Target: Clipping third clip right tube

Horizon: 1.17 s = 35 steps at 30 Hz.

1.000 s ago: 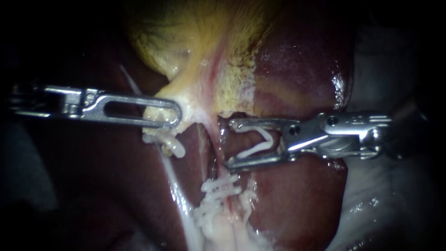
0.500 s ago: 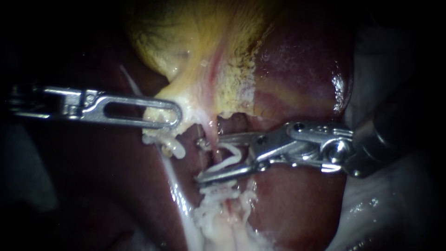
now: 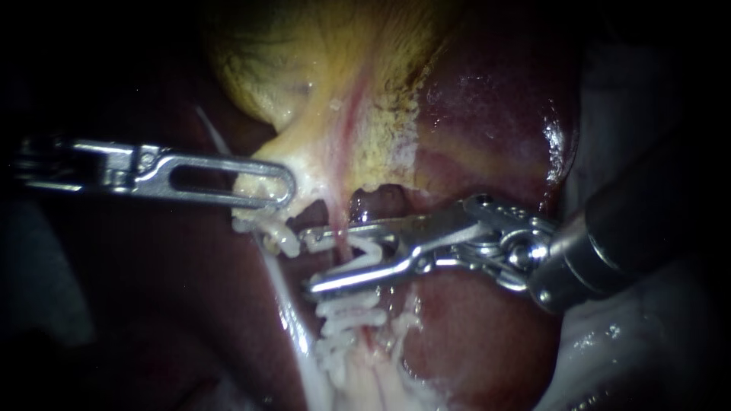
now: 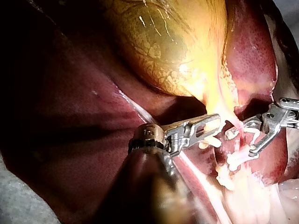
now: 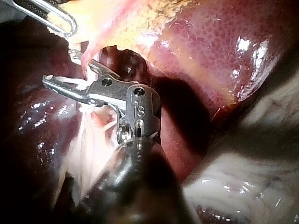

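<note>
The left instrument point(image 3: 266, 190) is clamping the gallbladder point(image 3: 327, 91) neck between its jaws; the right instrument point(image 3: 311, 263), jaws parted, is carrying a white clip point(image 3: 368, 255) (straddling the right tube point(image 3: 340, 222)).

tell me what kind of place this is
Probably a surgical robot practice bench, not an operating theatre: a liver and gallbladder lie exposed, the left instrument grips the gallbladder, and the right instrument holds a white clip astride a tube.

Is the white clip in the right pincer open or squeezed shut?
Open: the clip is a wide V, its two legs spread apart, one along each half of the right pincer.
</note>
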Available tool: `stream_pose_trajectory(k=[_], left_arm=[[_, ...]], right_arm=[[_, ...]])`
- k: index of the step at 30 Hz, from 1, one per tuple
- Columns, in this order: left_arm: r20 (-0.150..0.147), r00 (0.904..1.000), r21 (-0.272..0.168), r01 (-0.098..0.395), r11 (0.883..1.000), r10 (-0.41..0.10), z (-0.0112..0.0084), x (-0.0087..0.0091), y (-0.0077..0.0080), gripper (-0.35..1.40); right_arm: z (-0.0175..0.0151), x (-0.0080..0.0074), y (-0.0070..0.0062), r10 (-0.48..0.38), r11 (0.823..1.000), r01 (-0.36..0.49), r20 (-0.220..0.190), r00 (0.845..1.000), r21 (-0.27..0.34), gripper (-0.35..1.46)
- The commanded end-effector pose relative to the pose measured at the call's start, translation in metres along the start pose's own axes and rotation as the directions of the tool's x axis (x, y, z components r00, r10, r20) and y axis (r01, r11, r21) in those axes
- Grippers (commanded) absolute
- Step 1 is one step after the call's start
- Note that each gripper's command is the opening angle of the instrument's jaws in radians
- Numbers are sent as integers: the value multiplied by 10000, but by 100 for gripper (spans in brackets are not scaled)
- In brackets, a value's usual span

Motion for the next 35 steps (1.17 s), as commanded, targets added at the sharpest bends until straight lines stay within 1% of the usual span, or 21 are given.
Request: stream_pose_trajectory(k=[1, 4, 9, 11, 12, 13, 14, 15, 16, 17, 19, 24, 35], left_arm=[[5, 10000, -8, -5, 10000, 5, 0, 0, 0, -35], [7, 10000, -11, -8, 10000, 8, 0, 1, 0, -35], [-9, 10000, 7, -10, 10000, 10, 1, 1, 0, -35], [-8, 10000, 6, -10, 10000, 10, 1, 1, 0, -35], [-8, 10000, 7, -11, 10000, 11, 1, 1, 0, -35], [-8, 10000, 7, -11, 10000, 11, 1, 1, 0, -35], [-8, 10000, 6, -11, 10000, 11, 1, 1, 0, -35], [-8, 10000, 6, -11, 10000, 11, 1, 1, 0, -35], [-7, 10000, 6, -11, 10000, 11, 1, 1, 0, -35], [-7, 10000, 6, -11, 10000, 11, 1, 1, 0, -35], [-6, 10000, 4, -11, 10000, 11, 2, 1, 0, -35], [-5, 10000, 3, -10, 10000, 10, 2, 1, 0, -35], [-7, 10000, 6, -12, 10000, 12, 3, 1, 1, -35]], right_arm=[[-1, 2, 1, 13, 10000, -13, -57, 10000, -9, 45], [-2, 5, 3, 18, 10000, -19, -186, 9998, -56, 44], [-5, 7, 7, 21, 9999, -24, -233, 9997, -145, 42], [-6, 8, 8, 20, 9999, -24, -245, 9997, -170, 37], [-8, 8, 8, 197, 9996, -202, -261, 9995, -189, 28], [-11, 6, 6, 368, 9989, -377, -322, 9988, -295, 5], [-14, 5, 4, 544, 9977, -556, -312, 9980, -385, -12], [-17, 5, 3, 848, 9951, -856, -186, 9962, -488, -30], [-19, 6, 2, 928, 9938, -924, 35, 9957, -626, -35], [-20, 5, 2, 956, 9920, -924, 339, 9948, -864, -35], [-18, 2, 0, 969, 9906, -901, 628, 9933, -1025, -35], [-12, -2, 0, 946, 9908, -877, 636, 9935, -1028, -35], [-15, 2, 0, 1023, 9900, -956, 618, 9928, -1034, -35]])
